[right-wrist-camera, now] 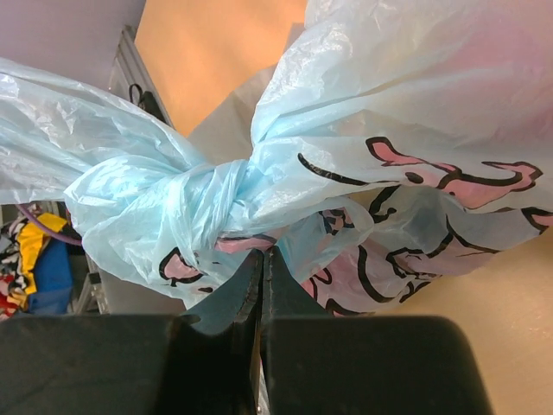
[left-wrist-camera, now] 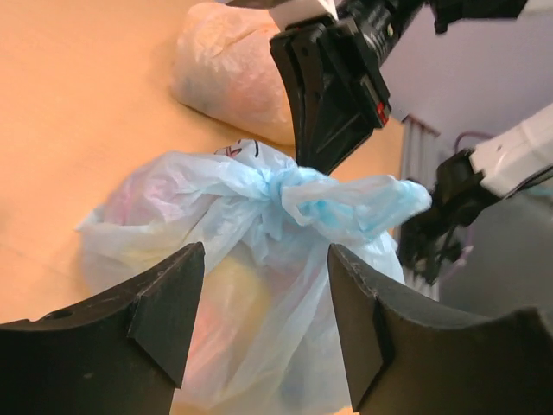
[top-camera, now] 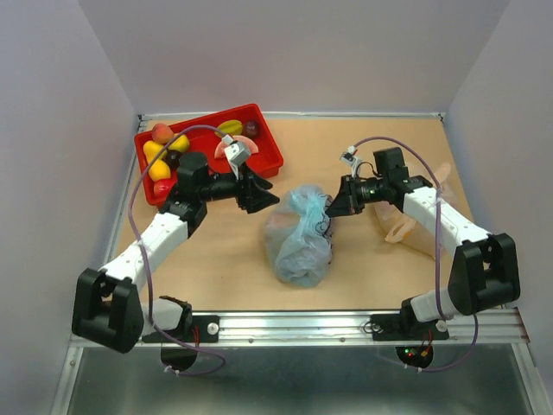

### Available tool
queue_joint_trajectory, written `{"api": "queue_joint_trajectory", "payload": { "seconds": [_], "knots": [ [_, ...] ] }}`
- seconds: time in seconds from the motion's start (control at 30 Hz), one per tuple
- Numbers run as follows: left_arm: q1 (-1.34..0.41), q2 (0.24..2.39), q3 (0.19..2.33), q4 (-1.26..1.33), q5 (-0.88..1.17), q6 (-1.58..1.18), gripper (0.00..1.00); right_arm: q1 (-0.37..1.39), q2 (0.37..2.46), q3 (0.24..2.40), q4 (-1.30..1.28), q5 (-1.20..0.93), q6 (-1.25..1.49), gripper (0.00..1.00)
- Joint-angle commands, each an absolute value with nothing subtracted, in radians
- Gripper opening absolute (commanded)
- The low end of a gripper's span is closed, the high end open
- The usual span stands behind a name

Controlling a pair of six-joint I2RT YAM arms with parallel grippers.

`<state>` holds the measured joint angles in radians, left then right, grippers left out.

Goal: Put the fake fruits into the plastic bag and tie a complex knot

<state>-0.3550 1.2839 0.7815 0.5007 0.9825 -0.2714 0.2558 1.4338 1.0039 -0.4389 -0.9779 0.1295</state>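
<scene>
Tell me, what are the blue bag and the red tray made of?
The plastic bag looks like thin, see-through plastic film: it crinkles and twists into a knot. The red tray seems to be hard, glossy plastic, with stiff straight walls.

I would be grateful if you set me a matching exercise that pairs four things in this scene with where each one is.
Things:
1. plastic bag
2. red tray
3. pale orange bag
4. knot

Places:
A. back left corner of the table
B. twisted tight at the top of the light-blue film
C. right side of the table
D. middle of the table

Pairs: 1-D; 2-A; 3-C; 4-B
</scene>
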Motion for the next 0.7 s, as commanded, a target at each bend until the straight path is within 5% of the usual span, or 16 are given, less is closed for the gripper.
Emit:
{"api": "queue_joint_trajectory", "payload": {
  "seconds": [0.0, 0.07, 0.67],
  "knots": [
    [-0.354, 1.143, 0.873, -0.044, 1.034, 0.288, 0.74, 0.262, 1.411, 1.100, -0.465, -0.951, 0.092, 0.01],
    [-0.357, 1.094, 0.867, -0.057, 1.032, 0.302, 0.86, 0.262, 1.413, 1.110, -0.474, -0.948, 0.084, 0.01],
    [-0.577, 1.235, 0.957, 0.338, 0.808, 0.070, 0.89, 0.293, 1.413, 1.132, -0.502, -0.931, 0.078, 0.00]
  ]
}}
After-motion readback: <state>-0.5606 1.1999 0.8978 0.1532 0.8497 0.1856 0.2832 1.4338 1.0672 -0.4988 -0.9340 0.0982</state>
